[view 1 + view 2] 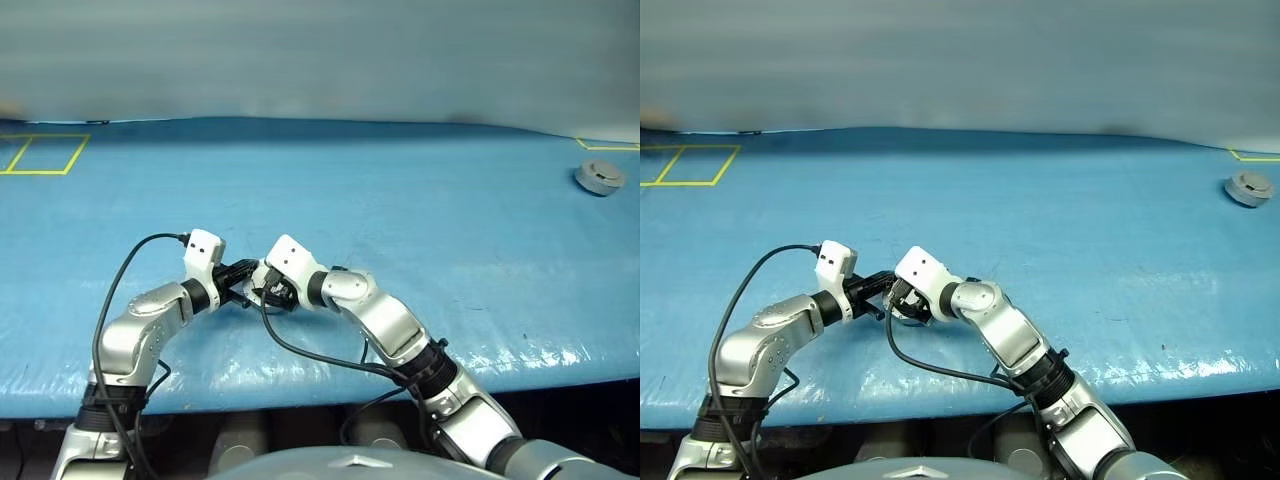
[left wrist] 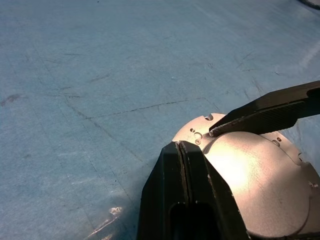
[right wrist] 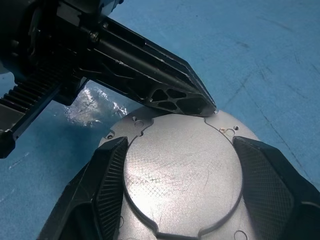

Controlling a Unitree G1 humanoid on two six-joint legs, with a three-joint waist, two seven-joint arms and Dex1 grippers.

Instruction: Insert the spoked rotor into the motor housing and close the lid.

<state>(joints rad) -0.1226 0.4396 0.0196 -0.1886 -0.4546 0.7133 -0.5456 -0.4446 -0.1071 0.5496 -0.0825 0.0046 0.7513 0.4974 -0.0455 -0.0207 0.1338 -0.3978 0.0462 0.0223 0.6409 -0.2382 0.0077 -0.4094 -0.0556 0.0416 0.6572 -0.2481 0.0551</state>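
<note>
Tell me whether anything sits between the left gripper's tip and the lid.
Nothing visible does. The left gripper, shut, has its tip at the rim of the lid, whose smooth face is up, while the right gripper straddles it.

the blue table lies bare and wide on all sides of the two grippers, giving free passage toward its far edge and to either side. the only crowding is at the lid: the right gripper flanks it with a finger at each side, and the left gripper, fingers pressed together, touches its rim. a second grey puck sits well apart near the far right corner.
</note>
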